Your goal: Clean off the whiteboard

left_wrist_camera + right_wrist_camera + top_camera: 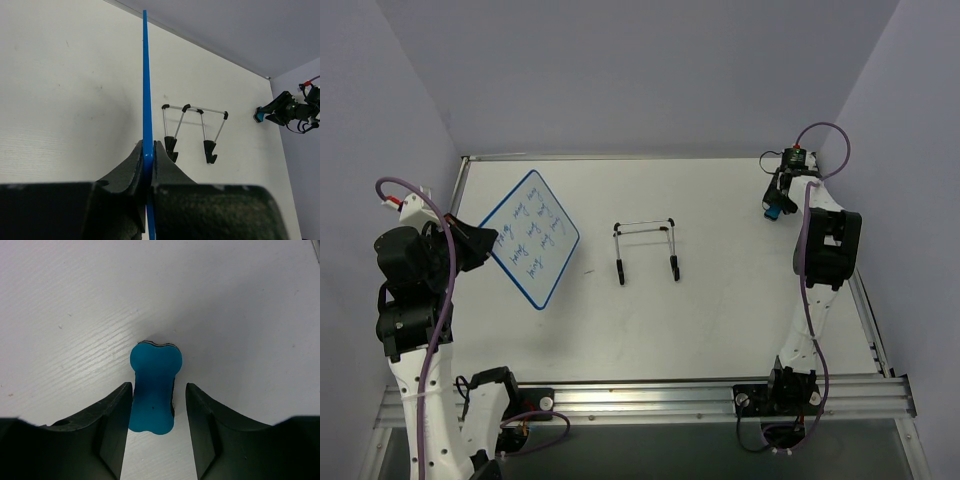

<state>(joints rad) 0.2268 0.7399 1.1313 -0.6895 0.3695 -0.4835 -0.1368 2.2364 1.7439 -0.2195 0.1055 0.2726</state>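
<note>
Left of frame, my left gripper clenches the written-on whiteboard by its edge. A wire stand sits centre. Upper right, my right gripper straddles the eraser, not clamped.

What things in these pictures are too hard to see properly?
- Top view: the blue handwriting on the small white blue-framed whiteboard is too small to read.
- Left wrist view: the whiteboard shows edge-on as a thin blue strip, its written face hidden; the left gripper covers its lower end.
- Right wrist view: one finger of the right gripper overlaps the edge of the small blue bone-shaped eraser block, so whether they touch is unclear.
</note>
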